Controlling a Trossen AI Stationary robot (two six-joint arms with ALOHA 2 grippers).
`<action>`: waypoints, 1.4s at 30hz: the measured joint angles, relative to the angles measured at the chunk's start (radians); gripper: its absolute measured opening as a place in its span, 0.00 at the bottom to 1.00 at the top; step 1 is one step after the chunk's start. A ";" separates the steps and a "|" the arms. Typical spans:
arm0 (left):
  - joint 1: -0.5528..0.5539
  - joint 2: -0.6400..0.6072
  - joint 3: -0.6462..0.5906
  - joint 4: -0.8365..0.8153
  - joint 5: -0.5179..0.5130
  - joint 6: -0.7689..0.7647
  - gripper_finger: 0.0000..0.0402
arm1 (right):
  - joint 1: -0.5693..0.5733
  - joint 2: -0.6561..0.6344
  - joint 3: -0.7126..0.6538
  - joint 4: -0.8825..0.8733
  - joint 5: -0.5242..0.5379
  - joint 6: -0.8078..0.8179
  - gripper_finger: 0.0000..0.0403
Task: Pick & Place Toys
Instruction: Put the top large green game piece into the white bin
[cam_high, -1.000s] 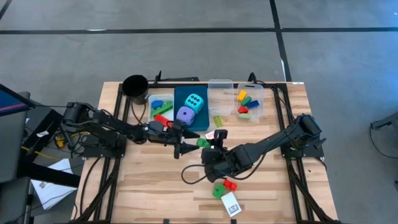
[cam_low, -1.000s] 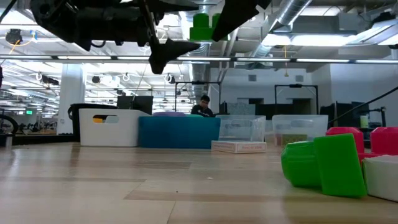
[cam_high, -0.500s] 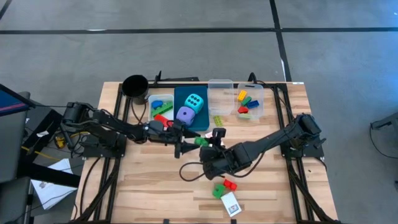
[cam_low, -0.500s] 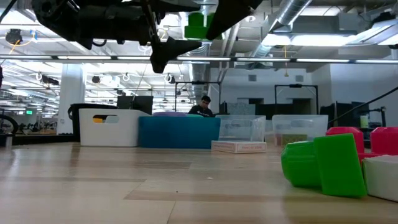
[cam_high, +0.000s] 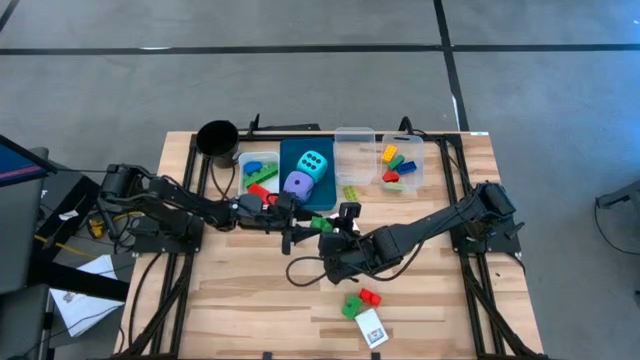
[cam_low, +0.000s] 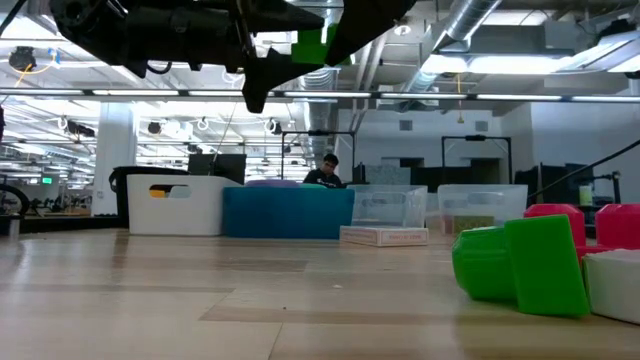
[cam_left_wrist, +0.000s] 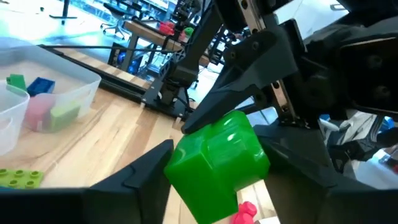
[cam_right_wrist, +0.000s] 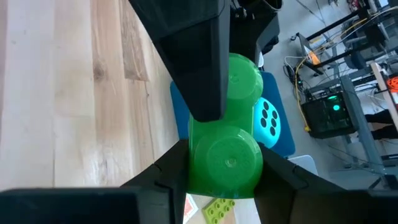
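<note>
I'm holding the glossy green plastic building brick in mid-air above the wooden worktop, pinched in my right end effector, just in front of the blue rectangular bin. My left end effector is facing it head-on, fingers spread either side of the brick's free end. Compared with a second ago, the brick is sitting between those fingers, which are narrowing around it, not yet clamped.

I am finding no readable text, label, brand or number; the card on my table is showing only a blurred code pattern.
</note>
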 joint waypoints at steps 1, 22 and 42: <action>0.000 0.000 0.000 0.001 0.001 0.009 0.50 | 0.000 0.000 0.000 -0.002 0.001 -0.002 0.32; 0.044 -0.032 -0.002 -0.214 -0.154 0.247 0.49 | 0.034 -0.011 0.000 0.081 0.064 0.133 0.83; 0.079 -0.347 -0.001 -1.061 -0.841 -0.086 0.60 | 0.152 -0.010 0.000 -0.069 0.138 0.688 0.82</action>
